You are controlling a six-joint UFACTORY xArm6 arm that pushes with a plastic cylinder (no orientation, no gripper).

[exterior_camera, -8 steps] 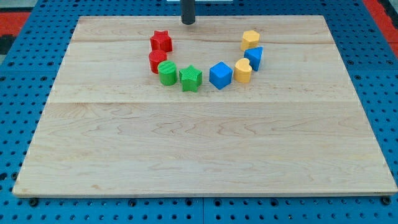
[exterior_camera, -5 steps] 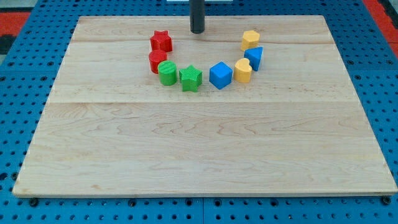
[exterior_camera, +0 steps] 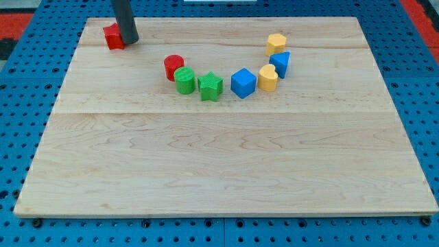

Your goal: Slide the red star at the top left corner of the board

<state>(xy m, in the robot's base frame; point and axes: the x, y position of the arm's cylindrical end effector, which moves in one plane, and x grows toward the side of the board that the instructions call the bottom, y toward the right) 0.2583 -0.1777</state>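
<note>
The small red star-shaped block [exterior_camera: 113, 36] sits near the top left corner of the pale wooden board [exterior_camera: 226, 171], close to the board's left and top edges. My tip [exterior_camera: 129, 40] stands touching it on the side toward the view's right, and the rod partly hides it, so I cannot tell which way its points face. A star has no clear long axis, so heading matters little here. I carry no claw, only this rod, so there is nothing to open or close.

Moving rightward, well apart from the star, the others curve in an arc: a red cylinder [exterior_camera: 173, 66], a green cylinder [exterior_camera: 184, 80], a green star [exterior_camera: 210, 86], a blue cube [exterior_camera: 243, 82], a rounded yellow block [exterior_camera: 267, 77], a blue block [exterior_camera: 280, 63] of unclear shape, and a yellow hexagonal block [exterior_camera: 276, 44].

I judge the push as nearly done. The next move calls for a short nudge up and leftward, kept gentle so the star does not slip off the board's edge.
</note>
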